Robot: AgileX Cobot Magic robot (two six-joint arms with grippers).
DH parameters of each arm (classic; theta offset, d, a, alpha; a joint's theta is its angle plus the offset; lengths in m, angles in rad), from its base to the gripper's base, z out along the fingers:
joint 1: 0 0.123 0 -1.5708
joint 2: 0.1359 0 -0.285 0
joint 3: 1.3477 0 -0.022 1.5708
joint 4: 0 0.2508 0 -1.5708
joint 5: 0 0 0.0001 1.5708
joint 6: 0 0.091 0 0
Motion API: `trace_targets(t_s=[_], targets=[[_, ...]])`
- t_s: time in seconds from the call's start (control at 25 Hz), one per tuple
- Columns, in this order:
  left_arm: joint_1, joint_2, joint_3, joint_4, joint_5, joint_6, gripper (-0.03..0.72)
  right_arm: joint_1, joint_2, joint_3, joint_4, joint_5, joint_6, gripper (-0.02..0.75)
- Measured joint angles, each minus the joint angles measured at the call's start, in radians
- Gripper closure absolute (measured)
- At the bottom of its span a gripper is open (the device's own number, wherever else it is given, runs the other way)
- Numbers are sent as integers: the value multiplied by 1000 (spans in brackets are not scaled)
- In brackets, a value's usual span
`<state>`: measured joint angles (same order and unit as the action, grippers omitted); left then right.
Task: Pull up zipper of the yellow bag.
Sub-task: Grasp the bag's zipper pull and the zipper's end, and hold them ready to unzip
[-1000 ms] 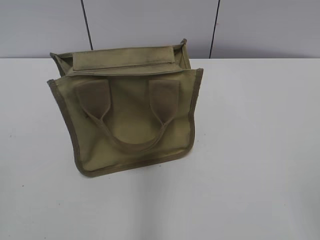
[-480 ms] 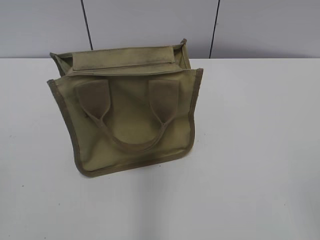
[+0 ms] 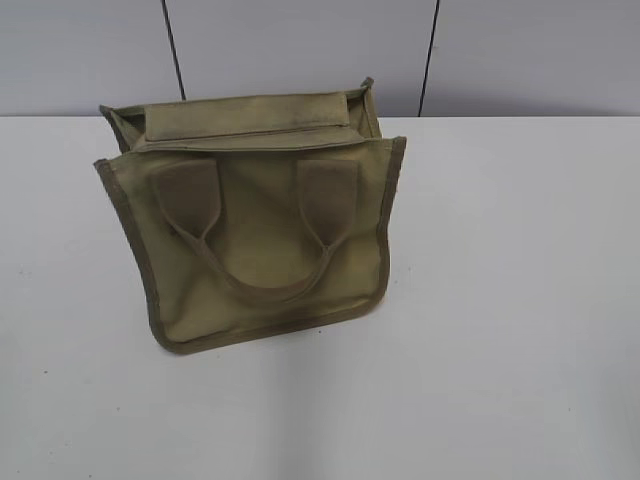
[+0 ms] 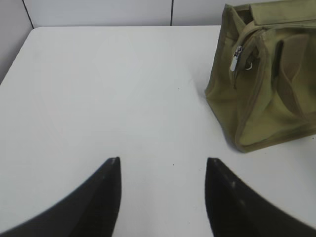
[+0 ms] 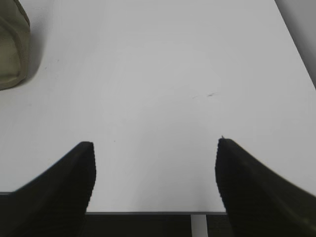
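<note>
On the white table [image 3: 520, 300], the yellow bag [image 3: 260, 230] is standing upright toward the far edge, sitting at about eleven o'clock from the middle of the exterior view, its front handle drooping down the near face. Neither arm is showing in that view, so the task is sitting at its very first step: the approach.

From the left wrist view, the left gripper [image 4: 163, 165] is hovering over bare table with its fingers spread wide and holding nothing, and the bag is lying at about two o'clock ahead of it. The zipper [image 4: 237, 57] is showing there as a small silver tab hanging at the bag's end (the exterior view is not showing it at all).

The right gripper [image 5: 155, 148] is likewise spread and empty, with only a corner of the bag peeking in at ten o'clock.

Next, I judge, the left gripper is needing to travel toward two o'clock and pinch that tab, while the right one is likely needed to steady the canvas.
</note>
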<state>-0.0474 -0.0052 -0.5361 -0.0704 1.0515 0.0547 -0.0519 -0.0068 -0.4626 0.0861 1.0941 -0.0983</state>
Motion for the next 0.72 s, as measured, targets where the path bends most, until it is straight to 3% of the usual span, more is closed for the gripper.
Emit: trace_targets(t_s=[0.16, 0.36, 0.72], targets=[[0, -1, -17, -11, -66, 0, 283, 0, 0, 0, 0, 0, 0, 160], [0, 39, -8, -15, -415, 0, 284, 0, 0, 0, 0, 0, 0, 160], [0, 392, 238, -75, -1113, 0, 284, 0, 0, 0, 0, 0, 0, 160]])
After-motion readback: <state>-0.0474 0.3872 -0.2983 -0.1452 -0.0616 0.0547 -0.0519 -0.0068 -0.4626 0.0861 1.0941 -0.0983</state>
